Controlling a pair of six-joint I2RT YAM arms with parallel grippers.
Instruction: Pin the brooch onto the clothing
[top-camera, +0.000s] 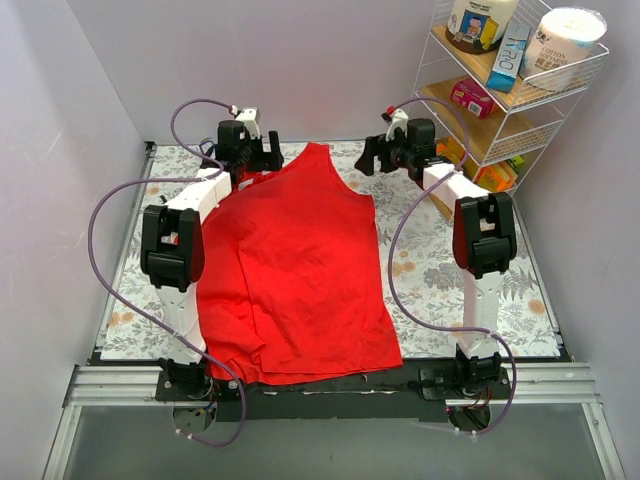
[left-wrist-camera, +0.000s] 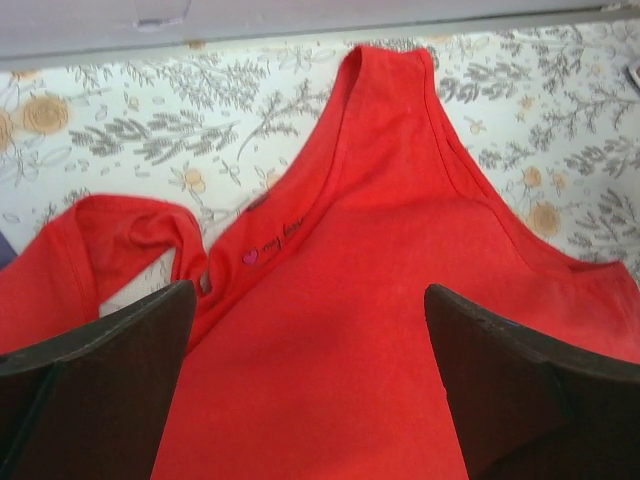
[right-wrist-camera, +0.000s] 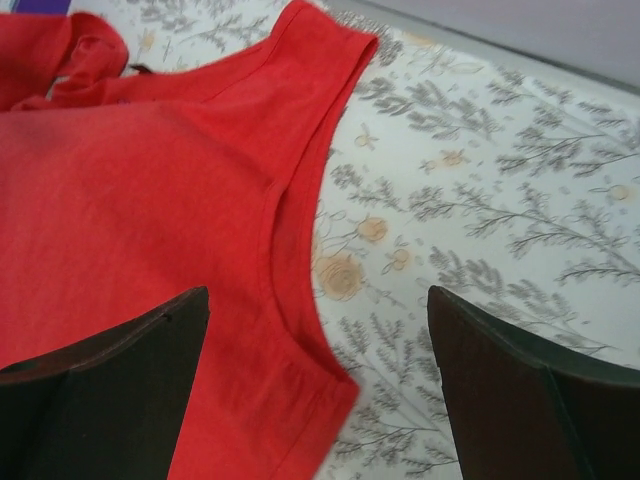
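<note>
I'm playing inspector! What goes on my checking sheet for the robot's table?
Surface: flowery mat, lying flat.
Job's things: red tank top spread out, one strap crumpled; brooch not seen in any view.
Clutter: a dark blue-purple item at the back left, beside the tank top.
Pincers: left pincer open, over the neckline; right pincer open, over the armhole edge.
Cables: purple cables hang in loops on both sides.
Surroundings: wire shelf with groceries at the far right; plain walls.

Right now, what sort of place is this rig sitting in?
Probably a walled robot test cell dressed as a home: plain partition walls close on three sides, a floral tablecloth under a red tank top, and a wire shelf rack of groceries in the corner.
</note>
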